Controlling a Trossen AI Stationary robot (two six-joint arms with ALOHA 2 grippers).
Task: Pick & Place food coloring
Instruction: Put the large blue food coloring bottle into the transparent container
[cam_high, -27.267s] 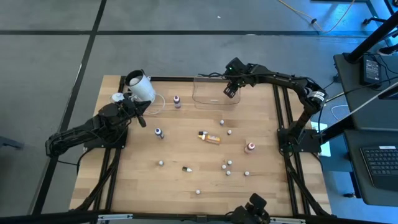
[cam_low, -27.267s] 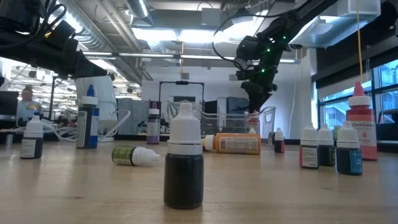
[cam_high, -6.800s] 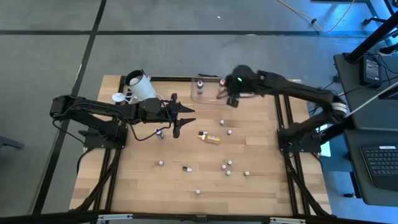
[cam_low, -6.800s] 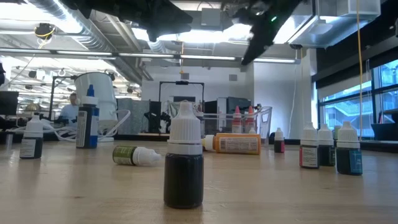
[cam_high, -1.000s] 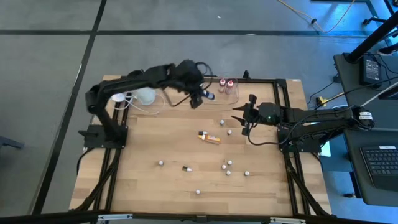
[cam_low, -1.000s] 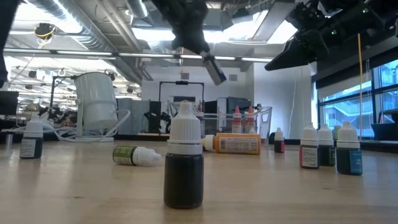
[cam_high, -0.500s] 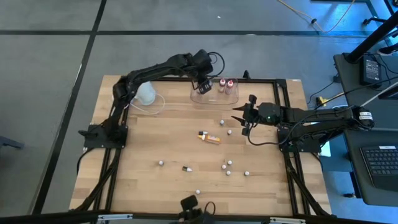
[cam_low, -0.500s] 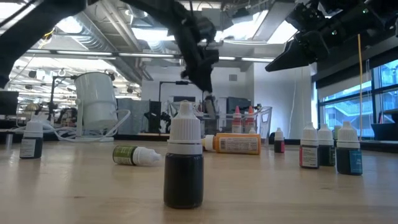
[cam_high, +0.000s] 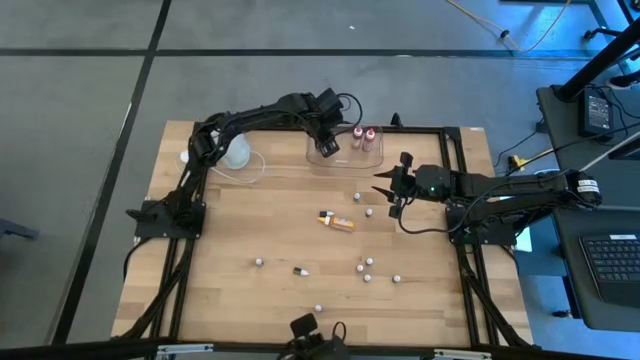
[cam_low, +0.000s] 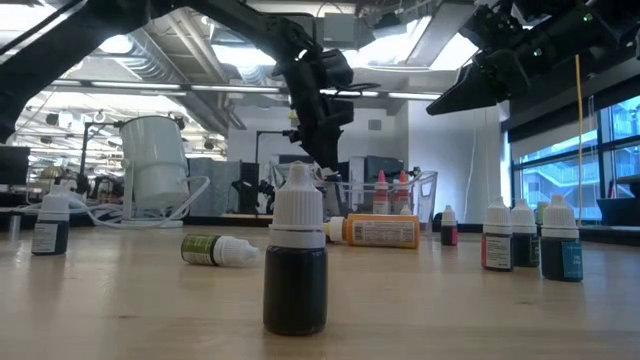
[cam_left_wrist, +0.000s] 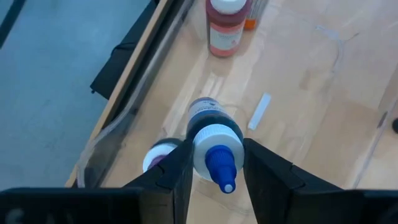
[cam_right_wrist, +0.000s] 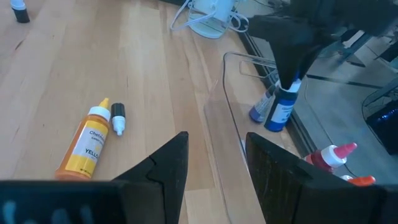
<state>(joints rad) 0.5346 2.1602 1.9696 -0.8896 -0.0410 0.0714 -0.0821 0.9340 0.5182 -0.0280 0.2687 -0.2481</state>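
Observation:
My left gripper (cam_high: 326, 143) reaches down into the clear tub (cam_high: 345, 155) at the table's far edge, shut on a blue food coloring bottle (cam_right_wrist: 283, 107) with a white collar and blue tip. A purple bottle (cam_right_wrist: 260, 109) stands right beside it in the tub, and two red bottles (cam_high: 363, 134) stand at the tub's right end. My right gripper (cam_high: 385, 190) hovers open above the table, right of centre, touching nothing. A yellow bottle (cam_high: 337, 221) lies on its side mid-table, with several tiny bottles standing around it. My left gripper pinches the blue bottle between its two fingers (cam_left_wrist: 177, 168) at the white collar (cam_left_wrist: 214, 142) just below the blue tip. The fingers come from above, pointing down. The bottle stands upright inside the tub; whether its base rests on the tub floor cannot be told.
A white cup (cam_high: 235, 152) with a cable sits left of the tub. Small bottles are scattered over the near half of the table (cam_high: 366, 268). One dark bottle (cam_low: 295, 265) stands close to the low camera, and a green one (cam_low: 215, 250) lies on its side.
My left gripper has swung from the table's left side toward the far edge, over the tub, turned to point down, and lowered into it. The blue bottle it carries has gone from tilted to upright. My right arm has moved away from the tub toward the near side.

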